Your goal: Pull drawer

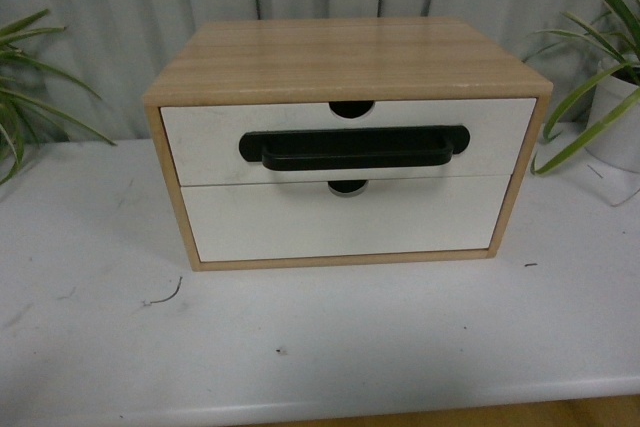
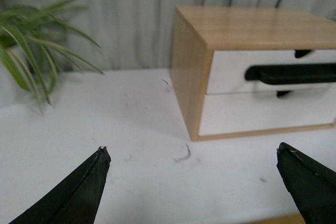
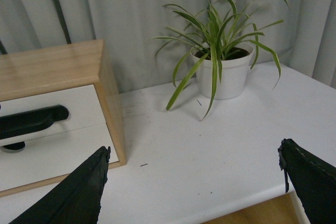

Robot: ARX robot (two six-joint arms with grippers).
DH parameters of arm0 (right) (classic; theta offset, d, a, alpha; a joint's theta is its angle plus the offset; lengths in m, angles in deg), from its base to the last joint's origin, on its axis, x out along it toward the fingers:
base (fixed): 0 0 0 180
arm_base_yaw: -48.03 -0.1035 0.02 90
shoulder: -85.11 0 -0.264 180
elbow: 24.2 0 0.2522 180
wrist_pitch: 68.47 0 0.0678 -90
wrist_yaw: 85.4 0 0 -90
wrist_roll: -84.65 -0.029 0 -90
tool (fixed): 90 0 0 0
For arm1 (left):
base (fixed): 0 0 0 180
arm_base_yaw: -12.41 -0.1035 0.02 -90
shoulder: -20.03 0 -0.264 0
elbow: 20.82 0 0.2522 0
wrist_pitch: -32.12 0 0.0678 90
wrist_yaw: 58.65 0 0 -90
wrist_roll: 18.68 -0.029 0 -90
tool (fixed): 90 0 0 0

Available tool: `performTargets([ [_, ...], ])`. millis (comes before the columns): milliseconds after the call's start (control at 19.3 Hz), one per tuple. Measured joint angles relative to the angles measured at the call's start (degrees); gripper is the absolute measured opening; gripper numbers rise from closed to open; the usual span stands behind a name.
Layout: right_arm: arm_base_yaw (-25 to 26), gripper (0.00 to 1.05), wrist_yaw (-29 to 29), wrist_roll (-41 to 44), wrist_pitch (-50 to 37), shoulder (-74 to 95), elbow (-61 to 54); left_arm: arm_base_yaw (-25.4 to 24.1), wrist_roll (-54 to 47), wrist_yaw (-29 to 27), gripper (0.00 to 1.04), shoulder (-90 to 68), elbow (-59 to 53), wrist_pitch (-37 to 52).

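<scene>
We are holding both the left gripper (image 2: 191,182) and right gripper (image 3: 194,184) spread wide, away from the closed drawer (image 1: 345,139).

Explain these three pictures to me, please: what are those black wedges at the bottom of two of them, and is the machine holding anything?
It is a robot with two arms. One picture looks forward from its body; the other two come from cameras on its wrists. The black wedges are fingers of the left gripper and the right gripper, both spread open and holding nothing. On the white table stands a small wooden cabinet. Its upper drawer has a long black handle; the lower drawer has none. Both look closed. A potted plant stands at the cabinet's right, and another plant at its left.
</scene>
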Motion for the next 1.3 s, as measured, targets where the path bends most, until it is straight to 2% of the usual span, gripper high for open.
performTargets([
  [52, -0.98, 0.98, 2.75, -0.33, -0.66, 1.73, 0.52, 0.74, 0.68, 1.16, 0.98, -2.01, 0.35, 0.74],
  [155, -0.26, 0.98, 4.76, -0.39, -1.9, 4.02, 1.44, 3.17, 0.94, 1.16, 0.98, -4.33, 1.29, 1.11],
  [259, 1.62, 0.98, 3.78, 0.37, -3.02, 7.41, 3.54, 7.32, -0.04, 1.36, 0.98, -7.74, 2.95, 1.97],
  [363, 3.06, 0.98, 0.46, 1.55, -2.93, 11.39, 6.84, 11.37, -2.23, 0.66, 0.98, -11.85, 4.81, 3.89],
  [415, 4.74, 0.98, -6.08, 4.33, -5.01, 17.77, 11.08, 16.06, -6.62, 0.74, 0.98, -17.68, 7.19, 6.54],
  [518, 7.02, 0.98, -15.37, 10.64, -5.29, 29.09, 16.55, 20.87, -15.91, 2.49, 0.98, -29.35, 10.99, 7.69],
  [622, 7.74, 0.98, -23.85, 17.66, -1.44, 40.04, 22.58, 22.64, -26.03, 5.6, 0.98, -42.18, 15.96, 7.82],
  [725, 6.88, 0.98, -35.12, 30.73, 5.51, 53.94, 31.8, 23.5, -40.52, 8.94, 0.98, -58.93, 27.76, 4.31],
  [984, 5.29, 0.98, -39.01, 51.06, 16.85, 72.54, 46.77, 25.09, -58.03, 8.9, 0.98, -82.18, 45.66, 0.15],
  [1192, 1.81, 0.98, -38.93, 59.84, 24.28, 84.87, 59.28, 26.12, -62.55, 7.39, 0.98, -94.07, 58.9, -4.55],
  [1295, -0.48, 0.98, -38.88, 62.1, 25.94, 89.35, 64.74, 25.92, -63.84, 4.39, 0.98, -98.33, 64.52, -6.45],
])
